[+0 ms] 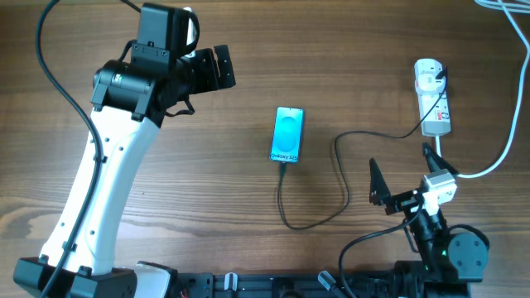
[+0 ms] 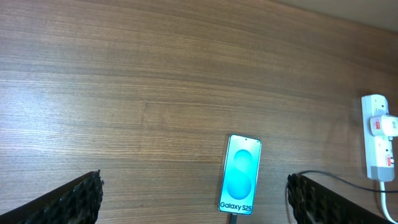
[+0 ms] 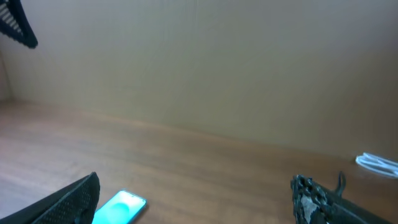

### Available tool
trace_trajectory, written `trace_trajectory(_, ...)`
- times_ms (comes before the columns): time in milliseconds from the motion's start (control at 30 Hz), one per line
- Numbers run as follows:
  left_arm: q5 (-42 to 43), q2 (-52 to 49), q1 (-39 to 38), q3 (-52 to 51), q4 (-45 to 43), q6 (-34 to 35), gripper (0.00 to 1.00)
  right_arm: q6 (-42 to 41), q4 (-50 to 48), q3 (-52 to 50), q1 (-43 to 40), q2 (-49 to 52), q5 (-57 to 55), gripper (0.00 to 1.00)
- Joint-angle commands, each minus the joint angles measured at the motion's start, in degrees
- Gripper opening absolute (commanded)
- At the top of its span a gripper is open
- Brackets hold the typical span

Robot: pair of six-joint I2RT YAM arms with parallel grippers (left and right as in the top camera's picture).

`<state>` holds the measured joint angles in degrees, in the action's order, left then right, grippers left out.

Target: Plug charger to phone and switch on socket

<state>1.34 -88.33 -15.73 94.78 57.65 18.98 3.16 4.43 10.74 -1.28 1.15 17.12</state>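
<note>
The phone (image 1: 287, 134) lies mid-table with its teal screen up; it also shows in the left wrist view (image 2: 240, 175) and the right wrist view (image 3: 120, 206). The charger (image 1: 341, 170), a thin black cable, runs from the phone's near short end in a loop to the black plug in the socket (image 1: 432, 97). The white socket also shows at the right of the left wrist view (image 2: 378, 138). My left gripper (image 1: 214, 68) is open and empty, raised at the far left. My right gripper (image 1: 403, 175) is open and empty, near the front right.
A thicker white cable (image 1: 507, 145) runs from the socket's near end along the right edge toward the back. The robots' black cables lie at the front edge (image 1: 364, 244). A white cable end (image 3: 377, 163) shows at the right of the right wrist view.
</note>
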Motion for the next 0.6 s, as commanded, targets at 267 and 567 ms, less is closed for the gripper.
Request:
trace_trajectory(267,-0.59,0.04,-0.13,-0.07,-0.09,-0.5,1.0,-4.55,-9.2,-10.51,0.24,-0.96,-7.41,1.0)
trace_trajectory(567,-0.61,0.04,-0.13,-0.07,-0.09,-0.5,1.0,-6.1,-4.42,-10.47,0.24,-0.96,-13.64,1.0)
